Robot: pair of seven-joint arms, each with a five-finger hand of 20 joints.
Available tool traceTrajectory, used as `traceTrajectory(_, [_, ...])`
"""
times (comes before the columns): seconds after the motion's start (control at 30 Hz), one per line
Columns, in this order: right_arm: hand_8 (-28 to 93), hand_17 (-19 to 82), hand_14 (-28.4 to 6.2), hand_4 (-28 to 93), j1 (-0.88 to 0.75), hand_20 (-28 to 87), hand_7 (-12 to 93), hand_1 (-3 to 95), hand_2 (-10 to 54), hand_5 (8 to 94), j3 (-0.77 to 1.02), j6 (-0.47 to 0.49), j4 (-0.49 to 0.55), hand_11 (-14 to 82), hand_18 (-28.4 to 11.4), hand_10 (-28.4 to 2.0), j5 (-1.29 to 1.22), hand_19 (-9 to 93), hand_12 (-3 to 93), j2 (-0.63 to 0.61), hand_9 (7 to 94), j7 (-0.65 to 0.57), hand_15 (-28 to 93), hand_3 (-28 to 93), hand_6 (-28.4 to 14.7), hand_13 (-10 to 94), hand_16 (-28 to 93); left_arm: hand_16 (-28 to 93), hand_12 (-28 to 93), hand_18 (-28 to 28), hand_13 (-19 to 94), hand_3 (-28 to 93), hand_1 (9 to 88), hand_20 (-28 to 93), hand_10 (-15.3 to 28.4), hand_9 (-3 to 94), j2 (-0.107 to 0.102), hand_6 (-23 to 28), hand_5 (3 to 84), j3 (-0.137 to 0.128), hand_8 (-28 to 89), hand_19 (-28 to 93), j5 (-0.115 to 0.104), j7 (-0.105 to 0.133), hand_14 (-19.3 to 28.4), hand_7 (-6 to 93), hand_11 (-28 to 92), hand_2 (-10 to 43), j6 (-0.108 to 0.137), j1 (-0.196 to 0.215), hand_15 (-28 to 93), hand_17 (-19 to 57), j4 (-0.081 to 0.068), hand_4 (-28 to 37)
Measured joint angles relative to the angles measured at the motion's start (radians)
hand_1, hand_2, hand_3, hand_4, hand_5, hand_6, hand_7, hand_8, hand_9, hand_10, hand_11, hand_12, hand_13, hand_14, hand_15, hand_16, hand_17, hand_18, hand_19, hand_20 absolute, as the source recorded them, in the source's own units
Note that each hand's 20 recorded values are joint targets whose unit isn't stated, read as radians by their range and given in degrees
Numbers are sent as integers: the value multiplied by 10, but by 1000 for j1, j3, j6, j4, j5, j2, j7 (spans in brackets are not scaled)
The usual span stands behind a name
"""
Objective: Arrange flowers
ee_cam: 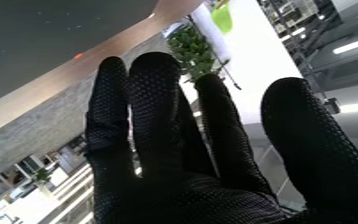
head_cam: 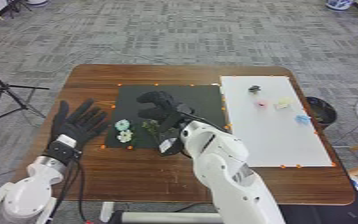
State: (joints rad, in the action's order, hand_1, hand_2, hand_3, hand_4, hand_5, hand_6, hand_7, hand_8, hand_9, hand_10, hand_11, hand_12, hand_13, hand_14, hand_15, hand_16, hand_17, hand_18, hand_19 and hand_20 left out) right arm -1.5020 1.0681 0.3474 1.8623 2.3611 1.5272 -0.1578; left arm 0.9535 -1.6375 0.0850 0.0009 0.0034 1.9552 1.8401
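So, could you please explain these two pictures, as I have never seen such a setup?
This is a robot with two white arms, each ending in a black-gloved hand. The head view looks forward and down from its head; the right wrist view looks along the right hand itself. On the brown wooden table lie a black mat, with a light blue flower and a white flower, and a white board bearing small pieces, one of them pink. The right hand is over the mat, the left hand beside it. I can make out nothing held.
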Motion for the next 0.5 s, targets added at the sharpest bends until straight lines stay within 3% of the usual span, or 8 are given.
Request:
traceTrajectory(0.03, [-110,219,-151,-229,1,241,102,272,145,483,5,8,-3,100,-217,-147,0,720,92,3,407,10,712,830,-69,520,219,-44,65,138,130,451,320,-25,151,217,1,86,312,-5,-77,363,31,14,138,63,136,194,39,8,117,-122,25,-283])
traceTrajectory(0.1, [-113,199,-158,-234,6,244,104,268,150,477,17,43,-10,102,-216,-135,5,711,95,10,408,39,623,821,-63,460,180,-43,64,136,138,441,326,-17,150,229,4,86,321,-23,-79,364,133,60,137,66,140,197,120,29,117,-118,78,-283])
traceTrajectory(0.17, [-112,179,-168,-236,15,245,107,260,156,469,30,96,-20,100,-214,-129,15,703,97,17,406,73,579,819,-56,407,165,-42,61,135,147,459,315,-10,150,239,10,85,326,-55,-81,359,237,114,138,68,142,199,151,53,123,-111,113,-283])
traceTrajectory(0.2, [-113,168,-172,-238,21,246,109,258,160,466,36,128,-26,101,-213,-128,22,698,98,21,407,93,567,816,-53,380,162,-42,60,134,151,463,312,-8,150,243,14,85,328,-80,-81,358,267,136,139,68,142,199,148,65,124,-109,121,-283])
traceTrajectory(0.27, [-114,149,-173,-237,38,245,115,254,168,465,51,195,-42,99,-208,-127,48,686,101,32,405,136,535,817,-48,335,152,-44,59,134,158,464,311,-5,148,248,20,85,331,-137,-82,357,270,151,138,68,143,199,124,88,125,-106,125,-283])
traceTrajectory(0.37, [-119,71,-185,-233,69,212,128,247,182,468,62,276,-68,87,-199,-125,139,602,102,44,386,213,412,825,-40,224,115,-45,59,135,162,469,308,0,148,251,24,84,332,-213,-83,356,206,152,139,68,142,199,109,121,125,-104,125,-283])
traceTrajectory(0.43, [-120,34,-190,-232,88,181,131,241,188,470,60,288,-82,78,-193,-129,210,558,104,46,363,250,365,823,-34,176,104,-44,59,135,165,471,308,2,147,253,25,83,332,-238,-83,356,161,156,139,69,142,199,111,139,125,-103,125,-283])
traceTrajectory(0.5, [-122,7,-197,-230,105,153,133,233,190,464,53,283,-95,67,-189,-155,268,536,108,48,338,263,339,823,-24,137,99,-44,59,134,168,473,307,3,145,255,25,83,333,-241,-83,354,143,164,139,69,142,198,115,149,125,-101,123,-283])
